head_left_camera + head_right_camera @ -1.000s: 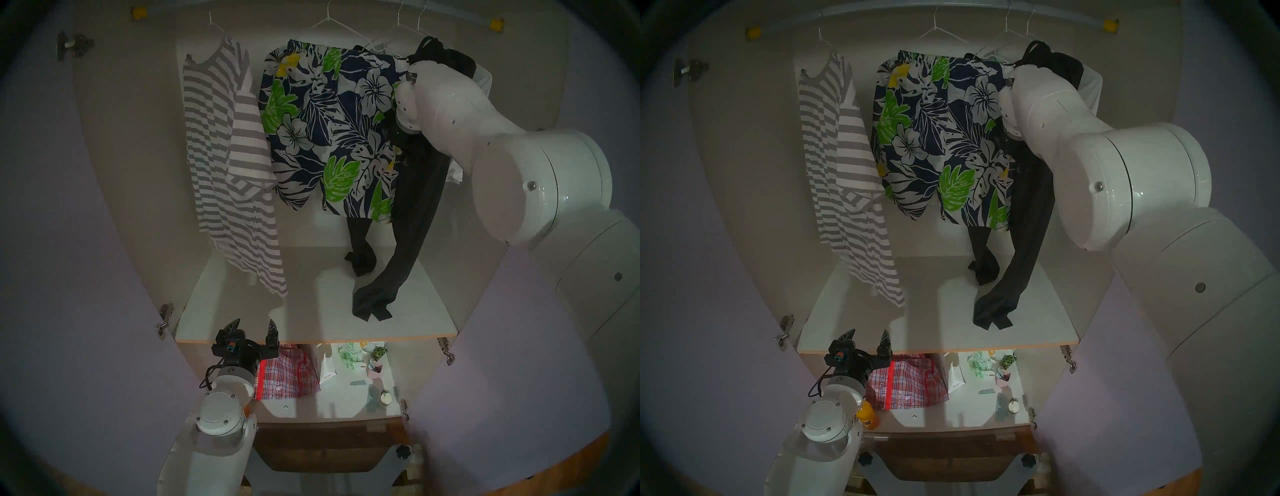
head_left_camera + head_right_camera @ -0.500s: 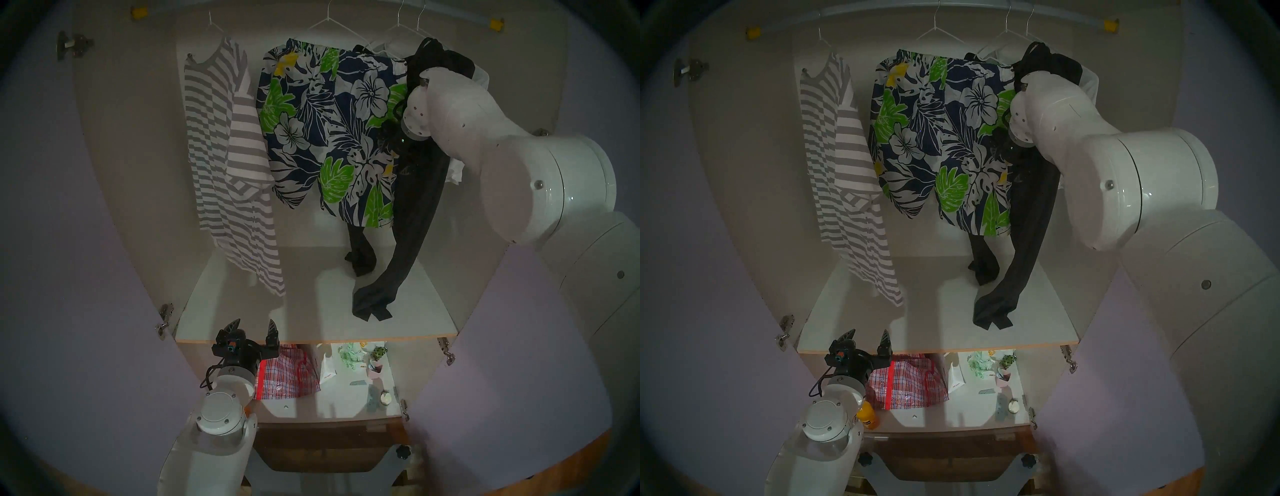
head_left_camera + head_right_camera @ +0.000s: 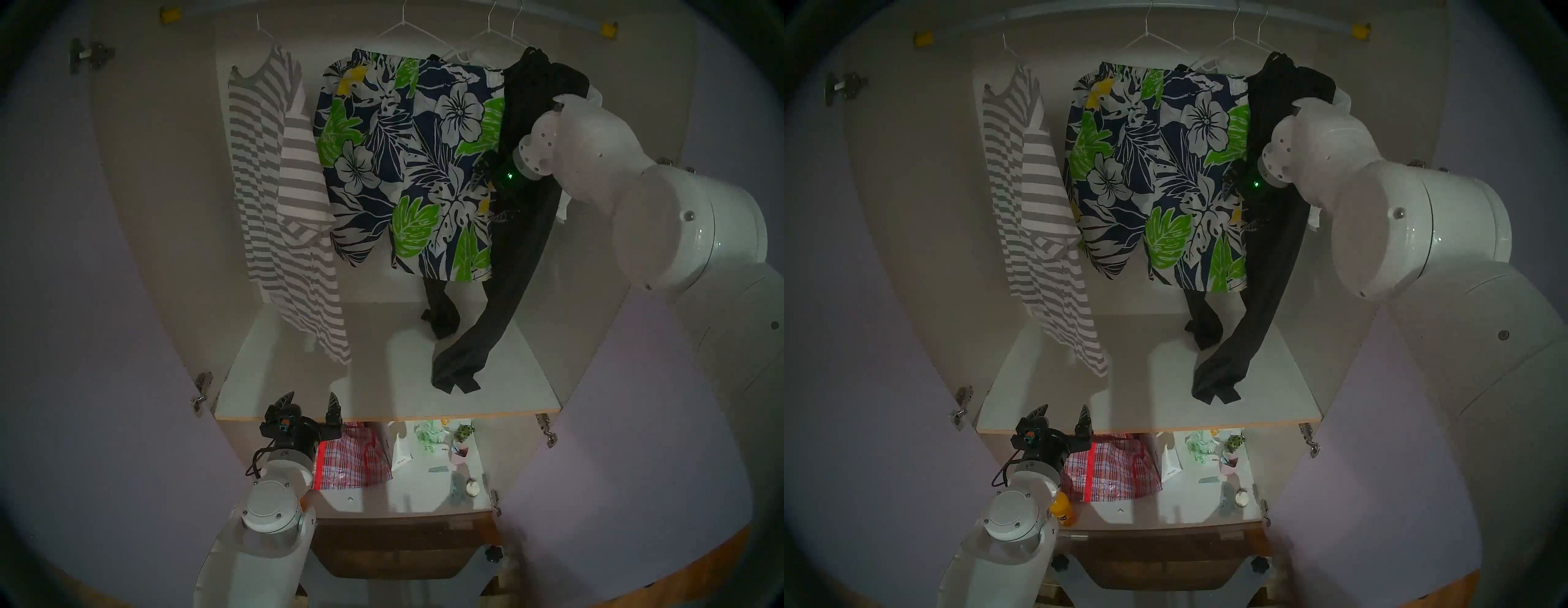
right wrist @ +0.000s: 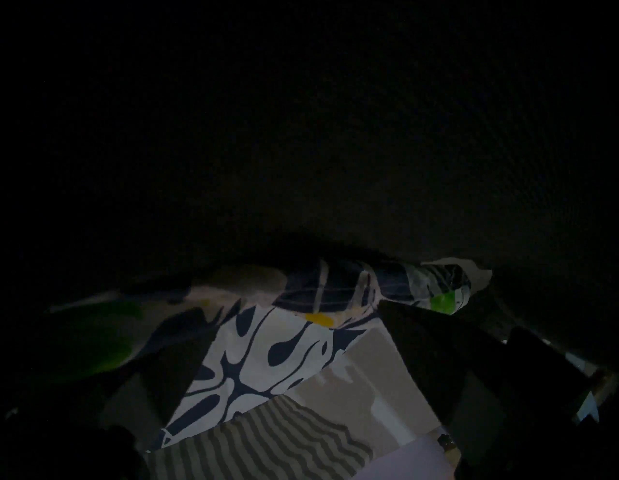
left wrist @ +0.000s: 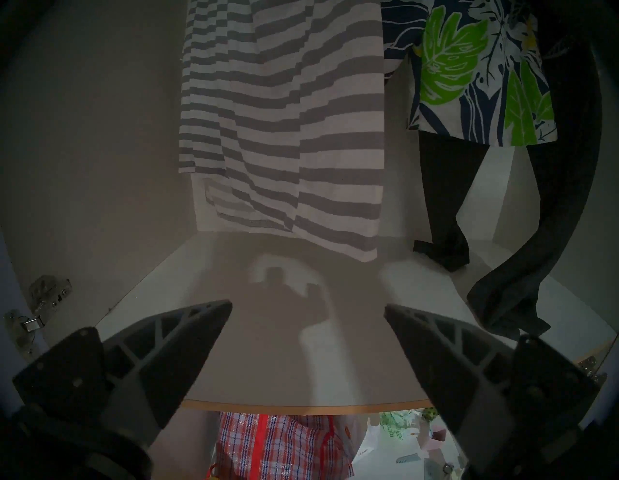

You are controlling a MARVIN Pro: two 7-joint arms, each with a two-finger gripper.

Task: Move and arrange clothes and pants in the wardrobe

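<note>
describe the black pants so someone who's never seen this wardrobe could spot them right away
Look along the wardrobe rail with yellow end caps, to its right end. There, beside the floral shorts, hang the black pants. They alone are plain black and long enough for both legs to crumple onto the white shelf.

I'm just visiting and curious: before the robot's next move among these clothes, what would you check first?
1. Left gripper open, empty, clear of the striped T-shirt: ok.
2. Right gripper grip state, at the floral shorts: open, not gripping.
3. Black pants hanging free of the shelf: not ok, legs rest on it.
4. White blouse properly hung: cannot tell, mostly hidden.
</note>
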